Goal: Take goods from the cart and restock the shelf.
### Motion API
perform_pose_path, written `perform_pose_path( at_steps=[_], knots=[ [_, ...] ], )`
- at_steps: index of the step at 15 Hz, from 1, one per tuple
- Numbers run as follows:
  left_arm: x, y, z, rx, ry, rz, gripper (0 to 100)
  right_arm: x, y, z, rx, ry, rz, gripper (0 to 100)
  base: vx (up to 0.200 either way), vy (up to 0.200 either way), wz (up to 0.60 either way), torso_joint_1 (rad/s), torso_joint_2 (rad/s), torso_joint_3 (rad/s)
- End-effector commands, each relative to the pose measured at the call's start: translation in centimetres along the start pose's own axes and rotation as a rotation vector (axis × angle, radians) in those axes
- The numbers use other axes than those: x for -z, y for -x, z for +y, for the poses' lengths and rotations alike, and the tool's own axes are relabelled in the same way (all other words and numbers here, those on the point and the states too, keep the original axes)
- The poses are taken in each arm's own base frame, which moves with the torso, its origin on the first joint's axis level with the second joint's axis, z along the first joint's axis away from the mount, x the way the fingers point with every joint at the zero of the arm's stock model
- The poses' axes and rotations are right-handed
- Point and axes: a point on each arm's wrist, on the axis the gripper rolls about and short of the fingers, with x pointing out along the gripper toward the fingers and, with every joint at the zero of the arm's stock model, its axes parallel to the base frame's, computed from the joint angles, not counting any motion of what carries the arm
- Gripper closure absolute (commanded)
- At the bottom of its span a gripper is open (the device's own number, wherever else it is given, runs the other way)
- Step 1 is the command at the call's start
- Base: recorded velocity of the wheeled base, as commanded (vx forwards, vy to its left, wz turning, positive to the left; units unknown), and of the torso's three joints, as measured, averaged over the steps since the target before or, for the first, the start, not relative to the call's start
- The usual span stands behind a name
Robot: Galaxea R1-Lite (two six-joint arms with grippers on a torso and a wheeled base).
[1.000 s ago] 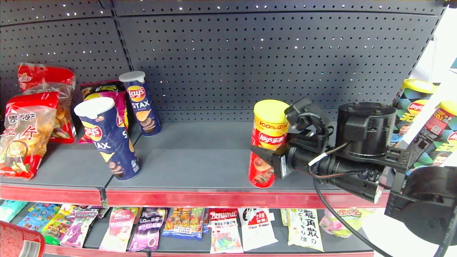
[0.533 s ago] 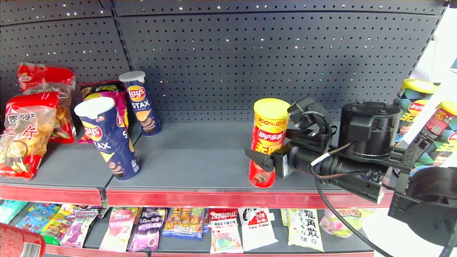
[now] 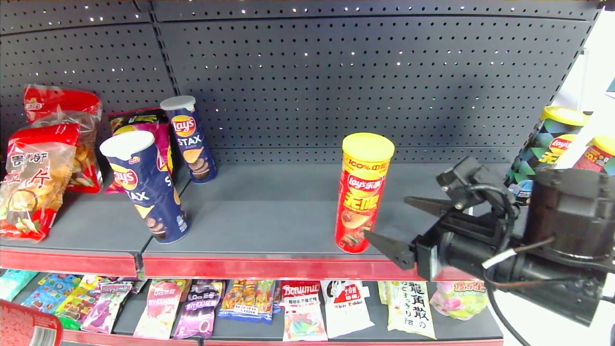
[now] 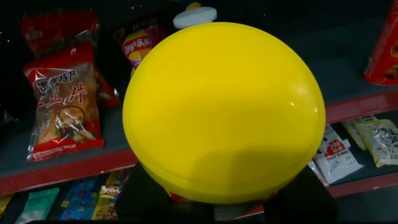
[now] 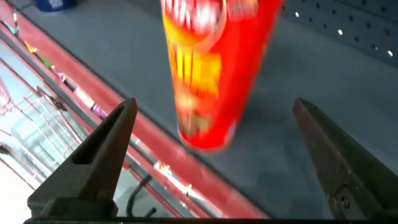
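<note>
The left arm's jaws are clamped on a yellow-lidded can (image 4: 224, 112), low in front of the shelf (image 3: 269, 211). The right arm's jaws stand wide apart at four o'clock of the red can (image 3: 361, 192), not touching it. That can stands upright near the shelf's front edge. At its nine o'clock a blue can (image 3: 144, 187) tilts, with snack bags (image 3: 38, 178) beyond it.

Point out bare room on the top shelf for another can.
Widest bare deck: between the front blue can and the red can. Smaller patch right of it, by the open right gripper. Left end crowded with snack bags.
</note>
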Motion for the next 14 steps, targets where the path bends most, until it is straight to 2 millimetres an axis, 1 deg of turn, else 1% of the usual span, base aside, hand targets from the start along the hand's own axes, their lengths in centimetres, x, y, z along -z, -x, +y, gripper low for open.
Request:
perform_pose_path(
  at_steps=[1, 2, 3, 4, 5, 6, 7, 8, 9, 11, 12, 13, 14],
  knots=[
    [0.3, -0.2, -0.1, 0.016, 0.002, 0.01, 100, 0.7, 4.8, -0.2, 0.005, 0.005, -0.056, 0, 0.0, 0.0, 0.0, 0.0, 0.0, 0.0],
    [0.4, -0.2, -0.1, 0.026, 0.003, 0.012, 100, 0.9, 5.7, -0.3, 0.006, 0.013, -0.068, 0, 0.0, 0.0, 0.0, 0.0, 0.0, 0.0],
    [0.5, -0.4, -0.2, 0.038, 0.003, 0.018, 100, 1.1, 7.7, -0.5, 0.018, 0.042, -0.111, 0, 0.0, 0.0, 0.0, 0.0, 0.0, 0.0],
    [0.5, -0.6, -0.2, 0.045, 0.006, 0.028, 100, 1.2, 11.2, -1.5, 0.102, 0.115, -0.187, 0, 0.0, 0.0, 0.0, 0.0, 0.0, 0.0],
    [0.4, -0.8, -0.2, 0.063, 0.007, 0.034, 100, 1.6, 13.5, -2.3, 0.193, 0.14, -0.215, 0, 0.0, 0.0, 0.0, 0.0, 0.0, 0.0],
    [0.0, -1.2, -0.1, 0.082, 0.011, 0.039, 100, 2.1, 15.5, -2.7, 0.258, 0.134, -0.219, 0, 0.0, 0.0, 0.0, 0.0, 0.0, 0.0],
    [-0.4, -1.7, 0.0, 0.087, 0.024, 0.051, 100, 3.0, 17.5, -2.6, 0.306, 0.119, -0.2, 0, 0.0, 0.0, 0.0, 0.0, 0.0, 0.0],
    [-0.8, -2.0, 0.1, 0.093, 0.043, 0.055, 100, 4.1, 18.9, -2.3, 0.32, 0.106, -0.17, 0, 0.0, 0.0, 0.0, 0.0, 0.0, 0.0],
    [-1.5, -2.4, 0.2, 0.115, 0.059, 0.052, 100, 5.7, 21.4, -1.2, 0.309, 0.081, -0.127, 0, 0.0, 0.0, 0.0, 0.0, 0.0, 0.0],
    [-1.9, -2.3, 0.1, 0.168, 0.06, 0.03, 100, 7.8, 25.4, 0.6, 0.293, 0.054, -0.036, 0, 0.0, 0.0, 0.0, 0.0, 0.0, 0.0],
    [-1.7, -2.3, 0.1, 0.191, 0.061, 0.031, 100, 8.6, 26.8, 1.2, 0.296, -0.012, 0.035, 0, 0.0, 0.0, 0.0, 0.0, 0.0, 0.0],
    [-1.5, -2.3, -0.1, 0.221, 0.065, 0.034, 100, 8.9, 27.8, 1.7, 0.351, -0.152, 0.099, 0, 0.0, 0.0, 0.0, 0.0, 0.0, 0.0],
    [-1.4, -2.4, -0.1, 0.229, 0.065, 0.036, 100, 8.9, 27.9, 1.9, 0.386, -0.219, 0.121, 0, 0.0, 0.0, 0.0, 0.0, 0.0, 0.0]
  ],
)
